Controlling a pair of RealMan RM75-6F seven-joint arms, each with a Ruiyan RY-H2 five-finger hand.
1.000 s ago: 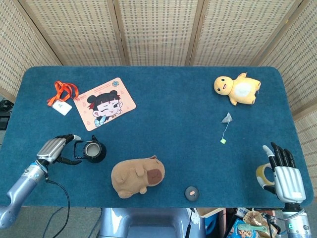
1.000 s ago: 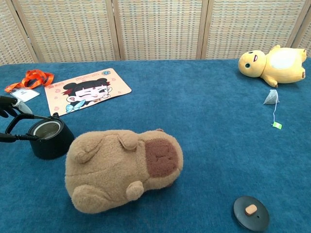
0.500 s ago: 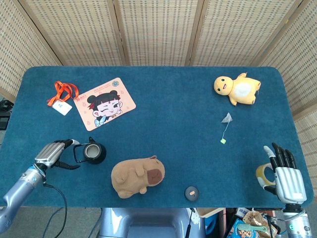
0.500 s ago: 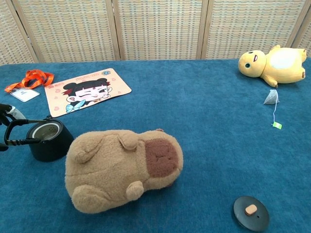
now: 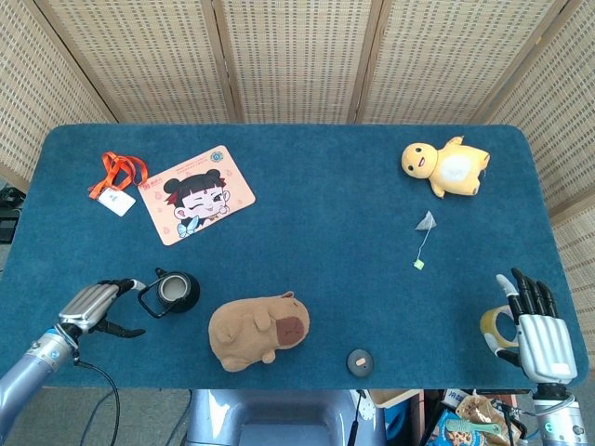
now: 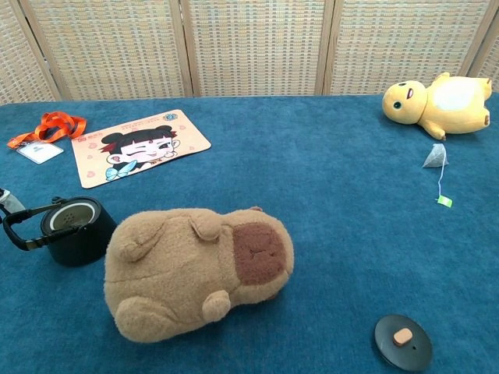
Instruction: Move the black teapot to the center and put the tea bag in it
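The black teapot (image 5: 175, 292) stands lidless at the front left of the blue table, tipped a little toward its wire handle (image 6: 23, 227). My left hand (image 5: 93, 305) hooks its fingers around that handle; in the chest view only a fingertip (image 6: 6, 200) shows at the left edge. The tea bag (image 5: 426, 221) with its string and green tag (image 6: 444, 201) lies at the right, below the yellow plush. My right hand (image 5: 532, 325) is held above the table at the front right corner, fingers mostly open. The teapot's lid (image 5: 360, 361) lies near the front edge.
A brown capybara plush (image 5: 256, 327) lies right beside the teapot, between it and the table's middle. A yellow duck plush (image 5: 444, 165) sits at the back right. A cartoon mat (image 5: 196, 193) and an orange lanyard (image 5: 116, 178) lie at the back left.
My left hand has pulled back toward the front left corner, dragging the teapot a little that way by its handle and tipping it. The right hand has not moved.
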